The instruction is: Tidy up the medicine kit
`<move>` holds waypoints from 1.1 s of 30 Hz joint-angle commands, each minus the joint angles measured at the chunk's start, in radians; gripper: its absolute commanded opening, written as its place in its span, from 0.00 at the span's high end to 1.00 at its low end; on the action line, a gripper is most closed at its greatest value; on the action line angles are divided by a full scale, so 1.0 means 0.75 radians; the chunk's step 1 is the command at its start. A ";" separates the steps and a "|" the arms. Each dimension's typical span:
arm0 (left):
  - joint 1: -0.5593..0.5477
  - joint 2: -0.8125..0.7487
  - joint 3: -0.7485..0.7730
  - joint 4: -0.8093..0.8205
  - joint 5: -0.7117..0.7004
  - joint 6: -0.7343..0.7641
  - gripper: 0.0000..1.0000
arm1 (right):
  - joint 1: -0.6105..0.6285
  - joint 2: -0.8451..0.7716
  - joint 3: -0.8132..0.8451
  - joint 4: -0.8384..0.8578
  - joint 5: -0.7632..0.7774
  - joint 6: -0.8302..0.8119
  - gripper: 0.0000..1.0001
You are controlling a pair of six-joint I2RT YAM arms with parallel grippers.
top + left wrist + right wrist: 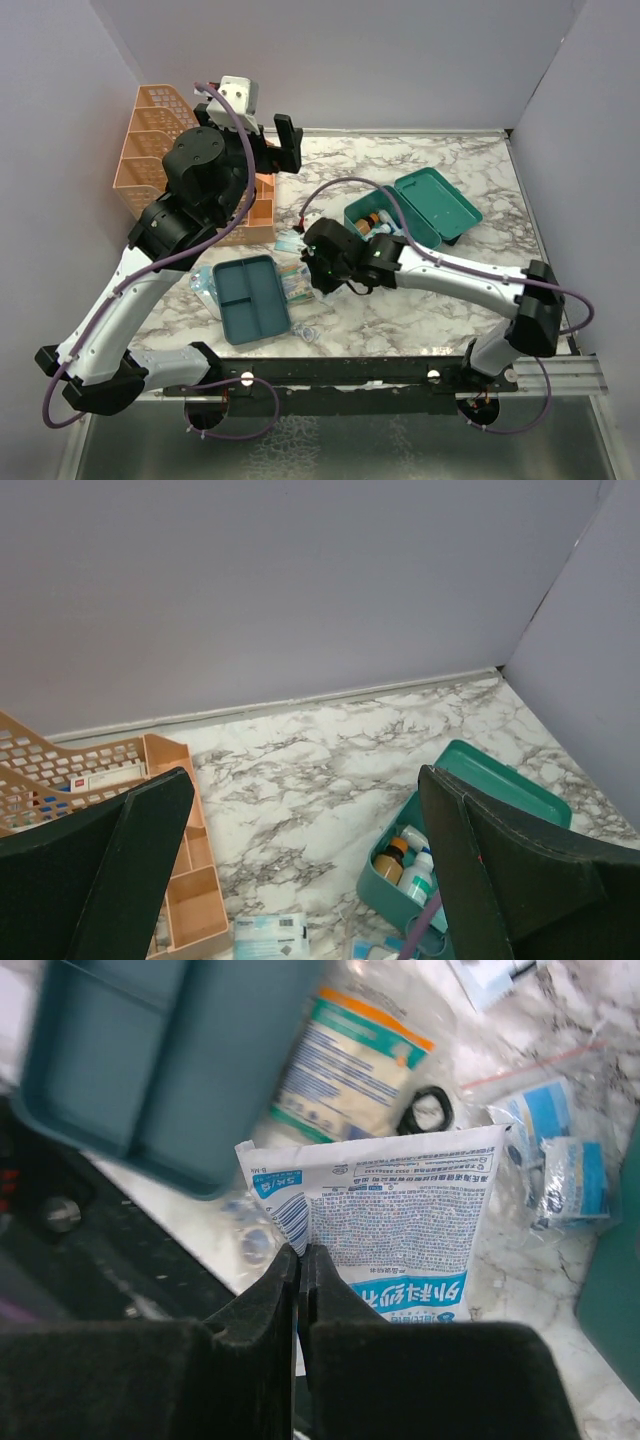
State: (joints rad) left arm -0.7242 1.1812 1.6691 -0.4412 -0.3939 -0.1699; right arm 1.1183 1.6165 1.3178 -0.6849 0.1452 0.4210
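The medicine kit (372,212) is a teal box right of centre, its lid (440,203) swung open and bottles (402,860) standing inside. My right gripper (300,1252) is shut on the edge of a white packet with blue print (410,1205), held well above the table beside a flat teal divided tray (150,1050). In the top view that gripper (312,266) sits between the tray (250,298) and the kit. My left gripper (286,142) is raised high at the back, open and holding nothing, with the kit (500,775) off to its right.
An orange mesh rack (150,140) and an orange compartment organizer (190,900) stand at the back left. Loose packets (350,1060), a black ring (430,1112) and bagged bandage rolls (560,1160) lie around the tray. Another white packet (268,935) lies near the organizer.
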 commanded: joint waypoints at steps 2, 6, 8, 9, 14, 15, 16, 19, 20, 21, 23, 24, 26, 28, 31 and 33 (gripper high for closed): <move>0.016 -0.021 0.023 0.009 -0.056 -0.064 0.01 | -0.062 -0.206 0.068 0.034 -0.188 -0.011 0.99; 0.019 -0.041 -0.010 0.051 -0.070 -0.079 0.01 | -0.131 -0.284 0.106 0.016 -0.137 0.005 0.99; 0.019 -0.041 -0.023 0.060 -0.056 -0.083 0.01 | -0.168 -0.306 0.133 -0.015 -0.069 0.016 0.99; 0.021 -0.040 -0.027 0.061 -0.047 -0.087 0.01 | -0.188 -0.312 0.150 -0.041 -0.026 0.023 0.99; 0.023 -0.026 -0.074 0.064 0.004 -0.128 0.01 | -0.371 -0.332 0.223 -0.171 0.113 -0.007 0.99; 0.023 -0.022 -0.085 0.066 0.013 -0.141 0.01 | -0.412 -0.338 0.226 -0.181 0.123 -0.027 0.99; 0.025 -0.016 -0.102 0.068 0.024 -0.153 0.01 | -0.457 -0.341 0.229 -0.184 0.121 -0.046 0.99; 0.031 0.007 -0.146 0.074 0.063 -0.192 0.01 | -0.557 -0.344 0.213 -0.177 0.112 -0.122 0.99; 0.035 0.017 -0.162 0.077 0.080 -0.208 0.01 | -0.585 -0.341 0.200 -0.170 0.106 -0.151 0.99; 0.039 0.028 -0.179 0.076 0.104 -0.221 0.01 | -0.611 -0.337 0.185 -0.163 0.096 -0.176 0.99; 0.054 0.047 -0.215 0.080 0.175 -0.242 0.02 | -0.654 -0.323 0.145 -0.147 0.043 -0.246 0.99; 0.064 0.058 -0.235 0.082 0.209 -0.253 0.02 | -0.669 -0.314 0.123 -0.138 -0.001 -0.281 0.99; 0.083 0.076 -0.283 0.098 0.259 -0.287 0.02 | -0.689 -0.287 0.081 -0.120 -0.052 -0.325 0.99; 0.109 0.096 -0.333 0.121 0.321 -0.316 0.02 | -0.715 -0.259 0.050 -0.093 -0.072 -0.335 0.99; 0.139 0.119 -0.444 0.197 0.402 -0.326 0.02 | -0.754 -0.220 0.021 -0.069 -0.098 -0.354 0.99; 0.154 0.128 -0.526 0.255 0.442 -0.318 0.02 | -0.765 -0.188 0.001 -0.066 -0.105 -0.381 0.99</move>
State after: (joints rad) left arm -0.6327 1.2682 1.3624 -0.3561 -0.1810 -0.3832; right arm 0.5697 1.4368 1.3460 -0.7769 0.1173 0.2001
